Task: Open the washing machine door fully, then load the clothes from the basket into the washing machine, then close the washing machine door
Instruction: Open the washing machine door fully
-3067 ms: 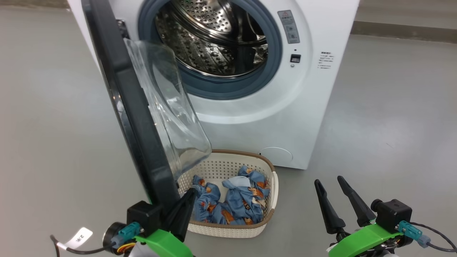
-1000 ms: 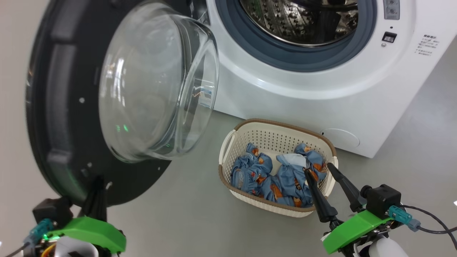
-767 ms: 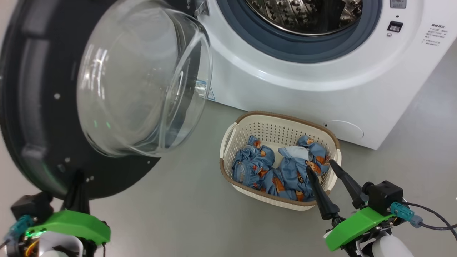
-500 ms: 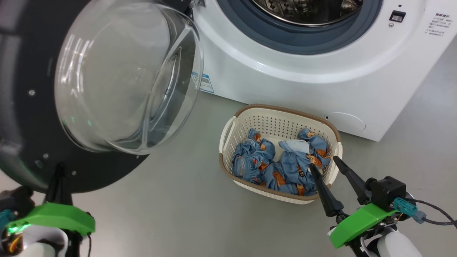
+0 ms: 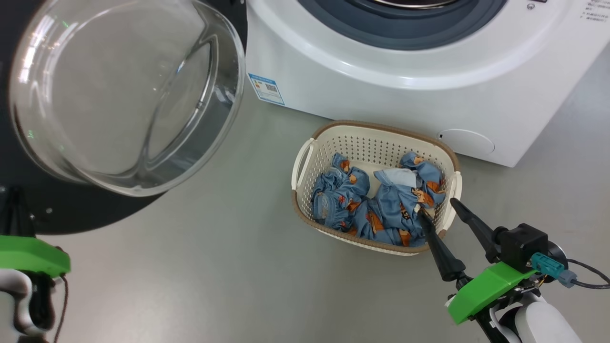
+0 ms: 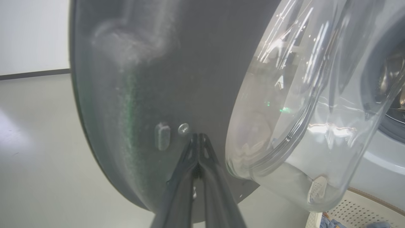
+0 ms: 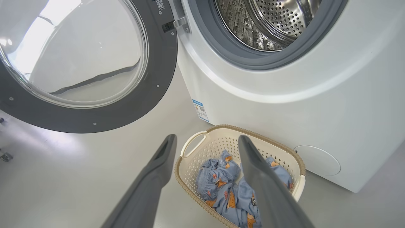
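Now: opening still under way; door wide, our left fingers clenched at its rim.
Clothes: in basket under our spread right fingers.
Next: lower, pinch one bundle.

A: Head view: washing machine door cut at left and top edges; washing machine opening cropped at top.
B: Noted. Print on blue label illegible (too small). Lower right: clothes partly behind right gripper.

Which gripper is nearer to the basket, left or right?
Right. The right gripper is open at the basket's near right rim; the left gripper is far aside, by the washing machine door.
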Robot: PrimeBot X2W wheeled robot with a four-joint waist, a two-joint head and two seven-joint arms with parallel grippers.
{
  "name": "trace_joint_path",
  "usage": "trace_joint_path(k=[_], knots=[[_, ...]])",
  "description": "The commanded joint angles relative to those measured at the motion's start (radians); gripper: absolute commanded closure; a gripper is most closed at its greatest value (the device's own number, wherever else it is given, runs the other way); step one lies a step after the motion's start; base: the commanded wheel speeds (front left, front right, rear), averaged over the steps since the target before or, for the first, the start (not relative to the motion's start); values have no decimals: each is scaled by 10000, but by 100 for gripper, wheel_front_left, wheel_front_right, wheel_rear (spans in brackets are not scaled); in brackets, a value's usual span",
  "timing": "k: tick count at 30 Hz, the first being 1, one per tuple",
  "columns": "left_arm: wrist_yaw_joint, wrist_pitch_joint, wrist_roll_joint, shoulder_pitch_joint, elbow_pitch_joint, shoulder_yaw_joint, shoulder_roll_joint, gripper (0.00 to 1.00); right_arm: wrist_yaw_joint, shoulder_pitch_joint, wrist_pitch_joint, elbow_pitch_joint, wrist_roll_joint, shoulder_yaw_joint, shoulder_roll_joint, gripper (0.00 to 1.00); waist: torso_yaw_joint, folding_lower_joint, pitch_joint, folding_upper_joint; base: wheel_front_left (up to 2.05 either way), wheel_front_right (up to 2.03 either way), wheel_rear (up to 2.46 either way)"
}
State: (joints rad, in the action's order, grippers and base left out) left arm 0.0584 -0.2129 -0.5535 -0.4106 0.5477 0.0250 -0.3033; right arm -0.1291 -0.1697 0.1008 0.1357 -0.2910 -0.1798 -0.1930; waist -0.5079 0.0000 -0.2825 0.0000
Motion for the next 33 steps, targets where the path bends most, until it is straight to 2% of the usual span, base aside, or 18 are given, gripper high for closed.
trace_joint_path(k=[1,15,25,33], knots=[[-16,-151,-117,-577,113,547,-804,100,-16,-232,-54,-376,128,-192,-2,0,29,0,-145,0,0,0,0],[-568,-373,-223,-2071,2157,725,-1411,100,-16,-268,-587,-1031,358,32,-185,0,91,0,-704,0,0,0,0],[-740,-466,-95,-2711,2981,743,-1479,100,-16,-246,-781,-1291,479,160,-213,0,30,0,-902,0,0,0,0],[-925,-485,199,-2739,3099,733,-1430,100,-16,-247,-699,-1207,444,156,-128,0,18,0,-721,0,0,0,0]])
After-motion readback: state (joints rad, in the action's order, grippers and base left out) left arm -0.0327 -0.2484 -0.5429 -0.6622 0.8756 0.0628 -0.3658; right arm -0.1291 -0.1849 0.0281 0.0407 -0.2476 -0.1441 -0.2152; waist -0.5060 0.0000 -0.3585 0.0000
